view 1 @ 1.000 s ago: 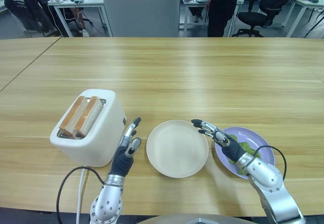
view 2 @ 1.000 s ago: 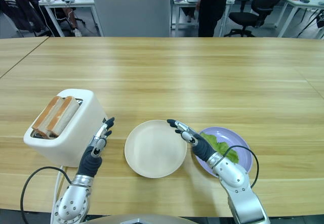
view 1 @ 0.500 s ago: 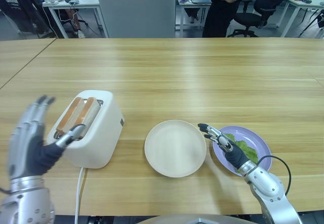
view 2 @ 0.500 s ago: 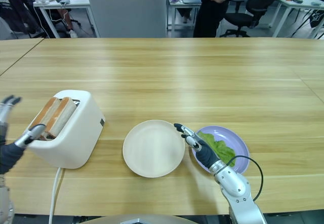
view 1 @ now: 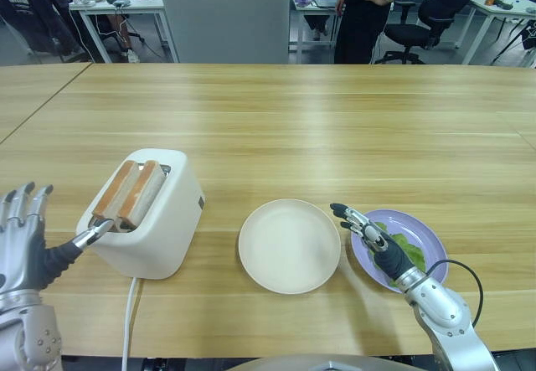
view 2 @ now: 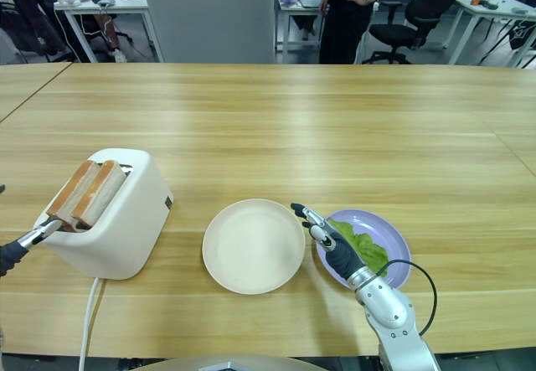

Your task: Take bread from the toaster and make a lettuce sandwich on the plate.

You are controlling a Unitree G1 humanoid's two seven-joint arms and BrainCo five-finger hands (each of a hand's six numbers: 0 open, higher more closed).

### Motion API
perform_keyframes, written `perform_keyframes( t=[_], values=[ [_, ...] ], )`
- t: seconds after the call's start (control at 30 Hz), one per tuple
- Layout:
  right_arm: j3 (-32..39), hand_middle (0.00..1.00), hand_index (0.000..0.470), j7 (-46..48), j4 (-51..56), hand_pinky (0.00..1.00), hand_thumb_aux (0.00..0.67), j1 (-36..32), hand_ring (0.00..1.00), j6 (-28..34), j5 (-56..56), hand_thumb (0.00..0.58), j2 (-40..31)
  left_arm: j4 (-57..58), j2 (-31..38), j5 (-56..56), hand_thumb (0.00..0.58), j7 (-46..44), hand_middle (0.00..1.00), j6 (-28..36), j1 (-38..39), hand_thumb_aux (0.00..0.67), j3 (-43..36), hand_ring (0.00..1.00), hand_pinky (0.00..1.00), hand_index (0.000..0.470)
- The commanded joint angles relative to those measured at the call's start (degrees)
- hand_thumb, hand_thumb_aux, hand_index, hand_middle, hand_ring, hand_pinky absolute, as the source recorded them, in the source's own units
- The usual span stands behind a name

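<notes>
Left eye view, entry: toaster stands on the table at the robot's left, with its cord running off the near edge. Two slices of bread stand upright in the slots, their tops well proud of the casing, which should leave enough edge to pinch.

Left hand is raised just left of the toaster, fingers spread wide and upright, holding nothing. Its thumb points at the near left corner of the toaster top, close to the bread; I cannot tell whether it touches. Judgement: this is an approach pose for the first slice.

Cream plate lies bare at centre, between toaster and purple plate, a short carry from either side. Lettuce lies on the purple plate.

Right hand hovers over the near left rim of the purple plate, fingers extended and slightly parted, holding nothing. Judgement: it is parked beside the lettuce, ready once bread is down. No sandwich layer is placed yet.
</notes>
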Motion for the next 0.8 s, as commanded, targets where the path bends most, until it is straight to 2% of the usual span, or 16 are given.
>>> perform_keyframes(
  t=[0.03,0.07,0.1,0.13,0.2,0.23,0.3,0.33,0.4,0.43,0.47,0.6,0.63,0.73,0.77,0.8],
  values=[
    [-1.63,0.0,0.0,-0.38,0.28,0.0,0.0,0.0,0.0,0.05,0.2,0.0,-0.07,3.33,0.71,3.68,0.027,0.11,0.0,1.27,-1.31,0.016,-1.8,0.0,0.0,0.011],
    [-1.93,0.0,0.0,-0.45,0.32,0.0,0.0,0.02,0.0,0.03,0.26,0.0,-0.12,3.98,1.06,4.68,0.027,0.1,0.0,1.59,-1.8,0.016,-2.12,0.0,0.0,0.011],
    [-2.27,0.0,0.0,-0.52,0.37,0.0,0.0,0.03,0.0,-0.02,0.35,0.0,-0.17,4.58,1.33,5.17,0.175,0.16,0.0,1.76,-2.39,0.11,-2.37,0.0,0.0,0.076],
    [-2.5,0.0,0.0,-0.55,0.41,0.0,0.0,0.04,0.0,-0.06,0.4,0.0,-0.19,4.97,1.49,5.47,0.175,0.2,0.0,1.87,-2.8,0.11,-2.55,0.0,0.0,0.076],
    [-3.12,0.0,0.0,-0.63,0.39,0.0,0.0,-0.07,0.0,-0.09,0.48,0.0,-0.2,5.66,1.93,6.39,0.164,0.08,0.0,2.39,-3.93,0.102,-3.27,0.0,0.0,0.07],
    [-3.48,0.0,0.0,-0.66,0.44,0.0,0.0,-0.3,0.0,-0.05,0.57,0.0,-0.2,6.0,2.09,6.73,0.009,-0.06,0.0,2.63,-4.56,0.005,-3.77,0.0,0.0,0.004],
    [-4.18,0.0,0.0,-0.67,0.71,0.0,0.0,-0.87,0.0,0.04,0.82,0.0,-0.17,6.2,2.14,6.61,0.009,-0.12,0.0,2.7,-5.71,0.005,-4.56,0.0,0.0,0.004],
    [-4.51,0.0,0.0,-0.68,0.69,0.0,0.0,-1.02,0.0,0.14,0.98,0.0,-0.18,6.11,2.1,6.51,0.132,-0.36,0.0,2.91,-6.15,0.081,-4.74,0.0,0.0,0.056],
    [-4.89,0.0,0.0,-0.59,0.72,0.0,0.0,-1.32,0.0,0.25,1.2,0.0,-0.18,5.63,2.15,7.31,0.187,-0.67,0.0,3.37,-6.76,0.118,-5.26,0.0,0.0,0.081],
    [-5.02,0.0,0.0,-0.54,0.67,0.0,0.0,-1.42,0.0,0.31,1.26,0.0,-0.15,5.47,2.16,7.79,0.408,-0.8,0.0,3.54,-7.04,0.305,-5.65,0.0,0.0,0.209],
    [-5.12,0.0,0.0,-0.47,0.69,0.0,0.0,-1.56,0.0,0.31,1.3,0.0,-0.11,5.41,2.15,8.15,0.454,-1.08,0.0,3.63,-7.2,0.357,-6.14,0.0,0.0,0.245],
    [-5.66,0.0,0.0,-0.53,0.63,0.0,0.0,-1.97,0.0,0.31,1.49,0.0,-0.11,5.54,1.93,9.2,0.491,-2.34,0.0,3.69,-7.48,0.407,-8.78,0.0,0.0,0.28],
    [-5.74,0.0,0.0,-0.54,0.8,0.0,0.0,-2.1,0.0,0.28,1.51,0.0,-0.11,5.52,1.75,9.42,0.53,-2.38,0.0,3.86,-7.55,0.473,-9.3,0.0,0.0,0.325],
    [-6.19,0.0,0.0,-0.48,1.04,0.0,0.0,-2.5,0.0,0.17,1.67,0.0,-0.18,4.9,1.29,10.55,0.556,-3.04,0.0,4.31,-6.95,0.533,-10.77,0.0,0.0,0.366],
    [-6.46,0.0,0.0,-0.48,1.1,0.0,0.0,-2.69,0.0,0.18,1.79,0.0,-0.21,4.7,1.06,10.84,0.58,-3.25,0.02,4.31,-6.68,0.667,-11.43,0.02,0.02,0.458],
    [-6.65,0.0,0.0,-0.51,1.2,0.0,0.0,-2.84,0.0,0.2,1.86,0.0,-0.22,4.56,0.79,10.91,0.58,-3.39,0.03,4.19,-6.54,0.67,-12.16,0.03,0.03,0.46]
  ],
)
